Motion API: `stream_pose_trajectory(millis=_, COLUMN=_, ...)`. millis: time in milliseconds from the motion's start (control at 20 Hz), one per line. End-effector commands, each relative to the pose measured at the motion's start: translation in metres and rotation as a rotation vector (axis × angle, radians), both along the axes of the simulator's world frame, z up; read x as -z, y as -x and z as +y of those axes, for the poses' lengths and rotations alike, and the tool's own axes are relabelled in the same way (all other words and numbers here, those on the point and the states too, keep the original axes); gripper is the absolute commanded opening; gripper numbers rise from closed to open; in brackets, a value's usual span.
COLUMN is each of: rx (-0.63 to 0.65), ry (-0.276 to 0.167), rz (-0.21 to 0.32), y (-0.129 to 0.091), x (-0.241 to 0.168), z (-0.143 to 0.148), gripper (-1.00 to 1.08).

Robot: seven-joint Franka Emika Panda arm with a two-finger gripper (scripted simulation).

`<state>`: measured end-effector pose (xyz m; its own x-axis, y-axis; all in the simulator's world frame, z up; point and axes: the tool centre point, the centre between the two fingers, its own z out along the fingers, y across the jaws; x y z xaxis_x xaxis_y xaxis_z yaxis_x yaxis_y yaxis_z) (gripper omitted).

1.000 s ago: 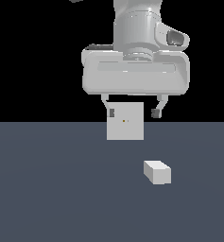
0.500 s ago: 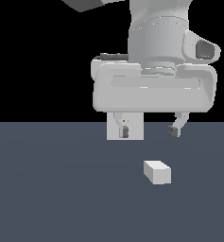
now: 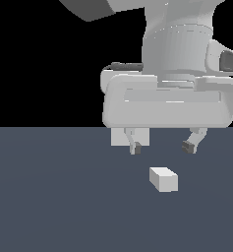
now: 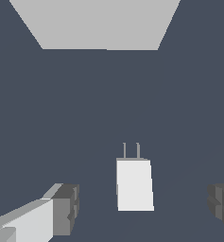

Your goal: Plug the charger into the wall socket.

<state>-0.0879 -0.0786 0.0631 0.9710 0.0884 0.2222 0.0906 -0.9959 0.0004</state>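
The charger (image 3: 163, 178) is a small light-grey block lying on the dark floor; in the wrist view the charger (image 4: 134, 183) shows two thin prongs pointing toward the wall socket (image 4: 98, 23). My gripper (image 3: 162, 146) hangs open just above and behind the block, with nothing between its fingers. In the wrist view my gripper (image 4: 144, 208) has one fingertip on each side of the block, apart from it. The wall socket (image 3: 120, 137) is a grey panel standing behind the hand, mostly hidden by it in the exterior view.
A dark blue-grey floor (image 3: 49, 197) spreads around the charger, with black background above its far edge. The arm's big white hand body (image 3: 169, 103) fills the upper middle of the exterior view.
The arm has moved toward the exterior view's right and nearer the camera, lowering over the charger. The hand now covers most of the socket. The charger has not moved.
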Motion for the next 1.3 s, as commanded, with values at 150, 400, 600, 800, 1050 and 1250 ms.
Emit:
stream_pose_trajectory(millis=150, rx=-0.001, ry=0.0, rz=-0.001, y=0.0, x=0.002, z=0.0, gripper=1.0)
stream_pose_trajectory(millis=400, rx=-0.001, ry=0.0, rz=-0.001, y=0.001, x=0.013, z=0.0, gripper=1.0)
stream_pose_trajectory(millis=600, rx=-0.001, ry=-0.001, rz=-0.002, y=0.001, x=0.031, z=0.0, gripper=1.0)
stream_pose_trajectory(millis=800, rx=-0.002, ry=-0.001, rz=-0.003, y=0.001, x=0.045, z=0.0, gripper=1.0)
stream_pose_trajectory(millis=1050, rx=-0.002, ry=-0.001, rz=-0.003, y=0.001, x=0.051, z=0.0, gripper=1.0)
stream_pose_trajectory(millis=1250, rx=-0.002, ry=-0.001, rz=-0.003, y=0.001, x=0.051, z=0.0, gripper=-1.0)
